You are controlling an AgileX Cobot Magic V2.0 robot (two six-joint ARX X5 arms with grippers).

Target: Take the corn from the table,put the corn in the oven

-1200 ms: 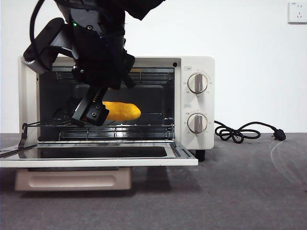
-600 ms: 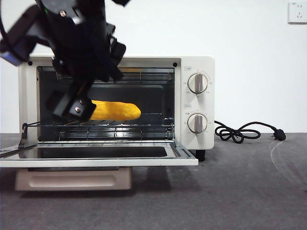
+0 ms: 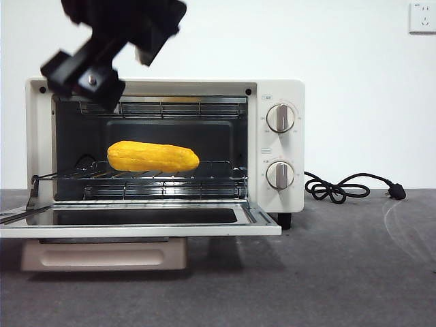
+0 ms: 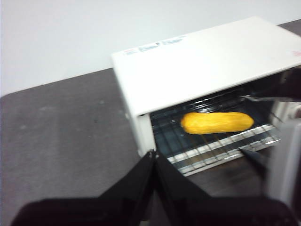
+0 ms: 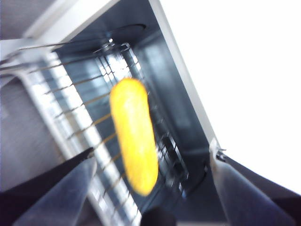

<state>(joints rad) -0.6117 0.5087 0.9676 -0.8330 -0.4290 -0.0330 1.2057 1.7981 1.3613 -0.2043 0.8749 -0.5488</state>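
The yellow-orange corn (image 3: 153, 157) lies on its side on the wire rack (image 3: 163, 180) inside the cream-white oven (image 3: 283, 92), whose door (image 3: 136, 222) hangs open toward me. My right gripper (image 3: 85, 75) is raised in front of the oven's upper left corner, clear of the corn. In the right wrist view its jaws stand wide open around nothing, with the corn (image 5: 134, 136) lying beyond them. My left gripper (image 4: 153, 157) waits farther off with its jaws shut and empty, looking at the oven (image 4: 202, 61) and the corn (image 4: 217, 122).
The oven's beige handle (image 3: 102, 255) hangs below the open door, close to the dark grey table (image 3: 340, 279). A black power cord (image 3: 347, 187) lies coiled to the right of the oven. A wall socket (image 3: 422, 17) sits at the top right.
My right gripper has let go of the corn and pulled out of the oven, rising up and to the left. The corn stays lying on the rack.
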